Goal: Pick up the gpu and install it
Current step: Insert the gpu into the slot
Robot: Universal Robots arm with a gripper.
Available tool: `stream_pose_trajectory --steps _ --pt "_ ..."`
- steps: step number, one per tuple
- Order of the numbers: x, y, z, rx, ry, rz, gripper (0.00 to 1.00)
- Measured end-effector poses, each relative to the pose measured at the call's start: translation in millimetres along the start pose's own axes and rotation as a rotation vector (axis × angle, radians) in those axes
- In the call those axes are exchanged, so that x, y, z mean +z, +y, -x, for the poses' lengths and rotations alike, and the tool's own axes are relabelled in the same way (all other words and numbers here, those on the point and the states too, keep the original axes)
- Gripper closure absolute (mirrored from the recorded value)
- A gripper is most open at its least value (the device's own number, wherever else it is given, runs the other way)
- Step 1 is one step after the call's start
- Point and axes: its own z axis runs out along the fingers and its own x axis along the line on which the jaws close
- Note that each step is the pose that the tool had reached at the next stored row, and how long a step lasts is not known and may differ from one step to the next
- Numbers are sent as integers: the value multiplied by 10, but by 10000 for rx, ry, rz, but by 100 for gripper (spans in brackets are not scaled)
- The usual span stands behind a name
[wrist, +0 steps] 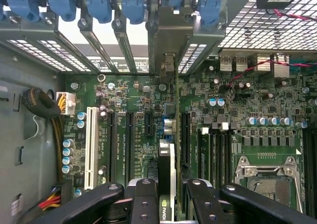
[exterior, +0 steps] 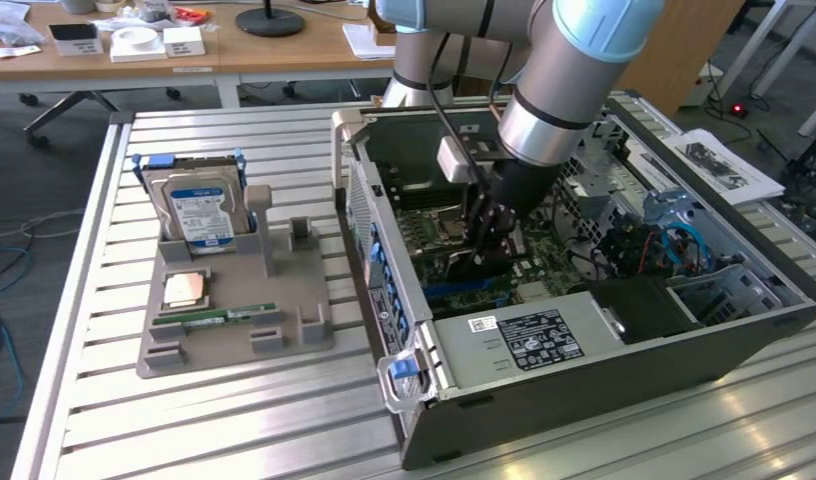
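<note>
Here's the arm, reaching straight down into the open computer case (exterior: 582, 400) on the bench (exterior: 181, 440). The tool (wrist: 167, 201) is clamped on the gpu (wrist: 167, 167), one dark finger (wrist: 143, 199) on each face of the card. It is carried edge-on, thin side toward the motherboard (wrist: 143, 105), which looks like the only way its connector edge could meet a long expansion slot.

The wrist view looks right along the card. Its silvery end bracket (wrist: 168, 68) points at the case's rear openings, under the row of blue retention clips (wrist: 133, 3), so the bracket lines up with an opening while the board lines up with a slot. I can't tell whether the card is seated or just above the slot.

In the exterior view, at nine o'clock from the case, the grey holder (exterior: 235, 345) has the blue-labelled hard drive (exterior: 201, 210) standing upright, with a processor (exterior: 184, 290) and a green memory stick (exterior: 215, 315) lying flat.
</note>
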Motion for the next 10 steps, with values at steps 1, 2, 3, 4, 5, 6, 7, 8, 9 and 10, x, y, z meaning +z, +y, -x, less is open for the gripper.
stream_pose_trajectory --steps 1,2,3,4,5,6,7,8,9,10 --pt "3 0 0 0 -1 0 73" --pt "4 0 0 0 0 0 73" --pt "6 0 0 0 0 1 73" --pt "8 0 0 0 1 1 73" --pt "10 0 0 0 1 1 73" --pt "11 0 -1 0 1 1 73" --pt "12 0 -1 0 2 1 73" --pt "13 0 -1 0 1 1 73" --pt "14 0 -1 0 1 1 73" --pt "15 0 -1 0 1 1 73"
